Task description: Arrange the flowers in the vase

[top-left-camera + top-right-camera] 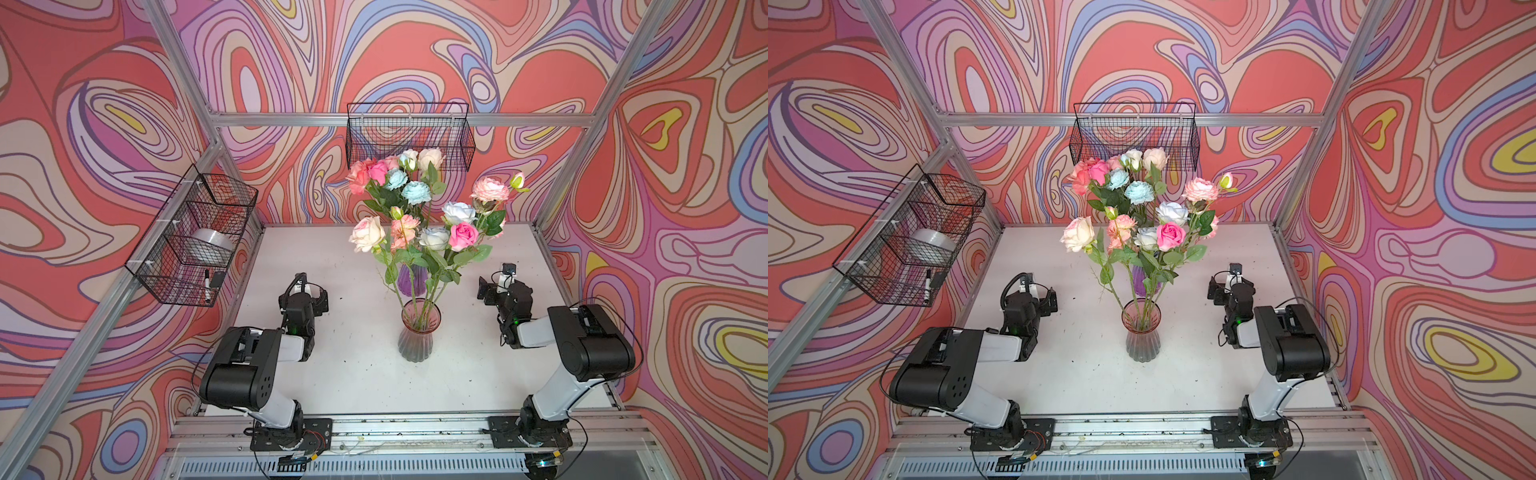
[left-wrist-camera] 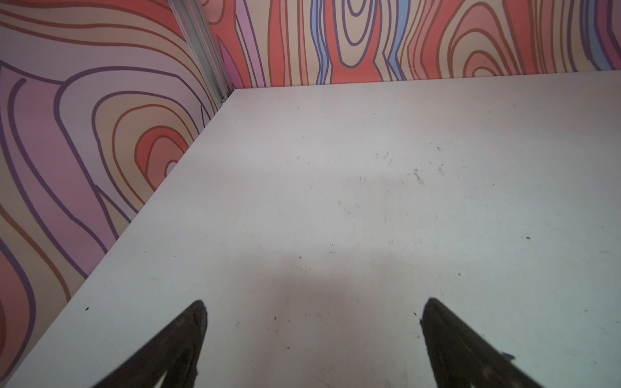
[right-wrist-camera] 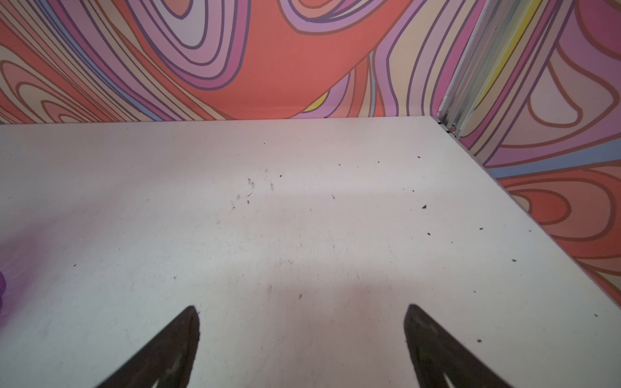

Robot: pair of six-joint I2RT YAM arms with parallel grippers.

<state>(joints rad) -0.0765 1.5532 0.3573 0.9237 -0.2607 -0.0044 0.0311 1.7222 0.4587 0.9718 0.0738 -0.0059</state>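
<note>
Now flowers [image 1: 417,192] stand in the vase [image 1: 415,336].
Left gripper [image 2: 314,302] and right gripper [image 3: 302,307] are wide apart, empty (some stems seem in the purple vase [image 1: 405,280] behind): grab those low, lift straight up.

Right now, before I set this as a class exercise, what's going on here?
Nothing is being handled. The left gripper and right gripper are both open and empty, low over the table, one on each side of the middle. The flowers stand upright: one bunch has its stems in the ribbed vase at the front, and another seems to sit in the purple vase behind it. No stems lie on the table in either top view.
</note>
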